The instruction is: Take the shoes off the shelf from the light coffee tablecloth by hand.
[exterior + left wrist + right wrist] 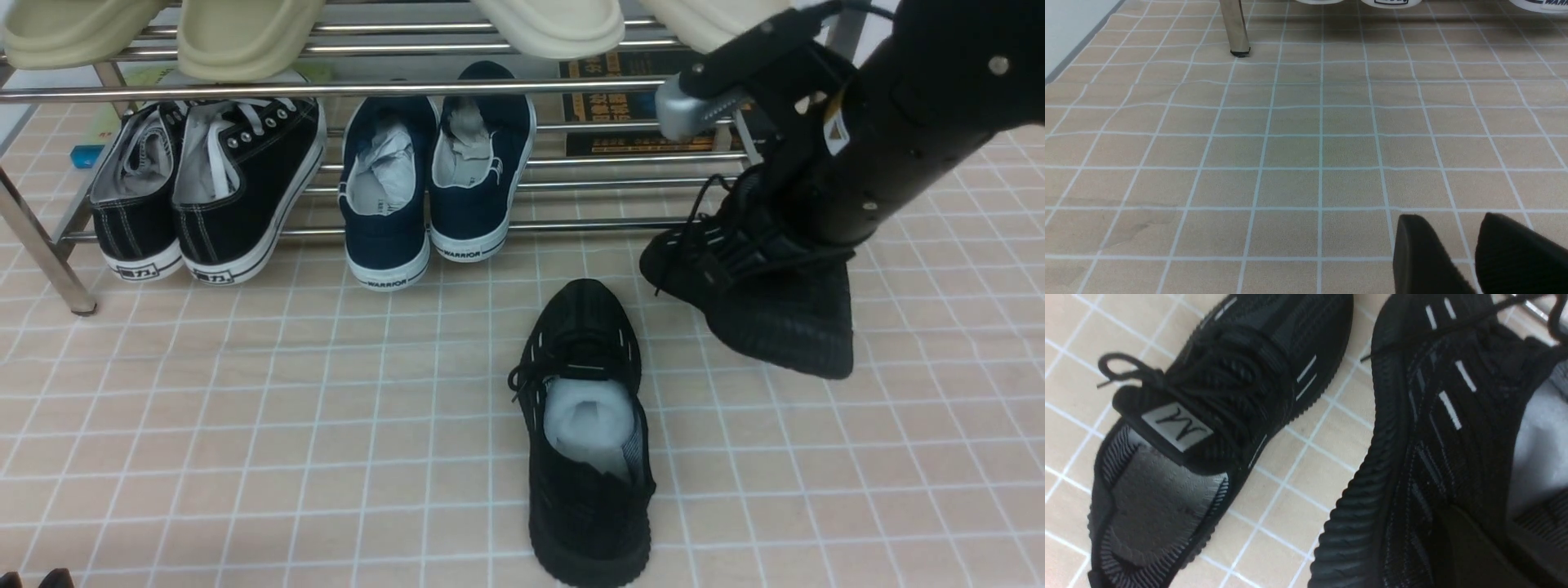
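Note:
One black knit shoe point(589, 441) lies flat on the light coffee tablecloth point(245, 425) in front of the shelf point(408, 88), heel toward me, with a bare grey insole inside. The second shoe point(755, 290) is tilted on its side just off the rack's right end. My right gripper point(1484, 545) is shut on this shoe's side wall. One finger point(1466, 543) shows outside the knit; the other is hidden inside. In the right wrist view both shoes point(1216, 416) sit side by side. The left gripper point(1453, 232) hovers open over bare cloth, holding nothing.
Black canvas sneakers with white soles point(204, 188) and navy Warrior sneakers point(433, 180) rest on the lower rails. Cream slippers point(245, 33) sit on the upper rails. A chrome rack leg point(1235, 28) stands on the cloth at the left. Dark books point(620, 106) lie behind the rack.

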{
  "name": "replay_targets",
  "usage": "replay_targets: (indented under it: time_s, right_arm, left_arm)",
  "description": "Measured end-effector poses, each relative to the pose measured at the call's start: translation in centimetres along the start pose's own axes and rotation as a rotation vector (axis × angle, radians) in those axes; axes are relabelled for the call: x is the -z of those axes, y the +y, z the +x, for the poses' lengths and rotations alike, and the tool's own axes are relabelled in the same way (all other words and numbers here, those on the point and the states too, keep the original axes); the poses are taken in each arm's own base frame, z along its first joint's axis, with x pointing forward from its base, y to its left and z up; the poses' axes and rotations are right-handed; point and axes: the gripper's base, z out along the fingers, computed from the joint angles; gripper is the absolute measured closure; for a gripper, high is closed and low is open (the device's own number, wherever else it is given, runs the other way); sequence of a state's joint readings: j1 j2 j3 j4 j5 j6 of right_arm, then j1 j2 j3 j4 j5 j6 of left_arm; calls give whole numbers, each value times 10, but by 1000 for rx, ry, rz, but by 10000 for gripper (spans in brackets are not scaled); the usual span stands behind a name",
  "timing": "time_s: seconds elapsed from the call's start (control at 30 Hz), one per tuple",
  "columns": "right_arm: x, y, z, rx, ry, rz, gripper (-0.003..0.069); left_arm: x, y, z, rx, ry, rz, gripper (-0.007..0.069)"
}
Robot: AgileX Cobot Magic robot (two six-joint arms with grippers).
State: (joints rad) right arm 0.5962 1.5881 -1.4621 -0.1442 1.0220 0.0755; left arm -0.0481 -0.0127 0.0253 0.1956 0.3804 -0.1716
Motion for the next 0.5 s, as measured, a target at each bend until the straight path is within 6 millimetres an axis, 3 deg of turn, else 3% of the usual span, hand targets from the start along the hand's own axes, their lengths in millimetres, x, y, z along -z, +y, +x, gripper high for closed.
replay_targets:
  time_s: [0.17,0.5]
  right_arm:
    - [-6,1,-2,13,-1,2,643]
    - [-52,3,-6,88,59,33,643]
  left_arm:
    - [0,0,0,0,0,0,384]
    - [0,0,0,-1,0,0,384]
